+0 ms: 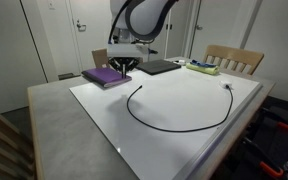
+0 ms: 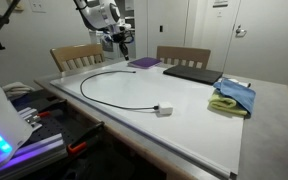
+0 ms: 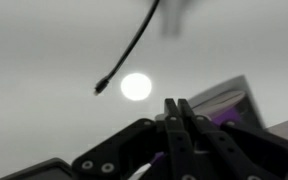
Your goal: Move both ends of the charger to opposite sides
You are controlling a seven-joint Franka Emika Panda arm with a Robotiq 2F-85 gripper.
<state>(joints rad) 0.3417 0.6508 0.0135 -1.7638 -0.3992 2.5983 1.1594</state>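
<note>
Arm stretched toward the tabletop [image 1: 54,110] edge by the chairs [image 1: 234,58], my gripper [image 1: 122,64] hanging clenched on nothing near the purple book [image 1: 106,76]. Wrist view is blurred; only one plug tip [image 3: 102,87] of the charger [image 1: 174,130] reads clearly. Charger lies in an open arc mid-tabletop, ends well apart, laptop [image 1: 159,67] and cloth [image 2: 234,97] along the chair-side edge.

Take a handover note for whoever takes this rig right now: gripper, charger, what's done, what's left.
Gripper: shut, empty, in the air by the purple book.
Charger: lying in an open arc on the white board, one end near the book, the other end across the board.
Done: ends appear spread apart.
Left: open the gripper and close it again, probably for another grasp.
</note>
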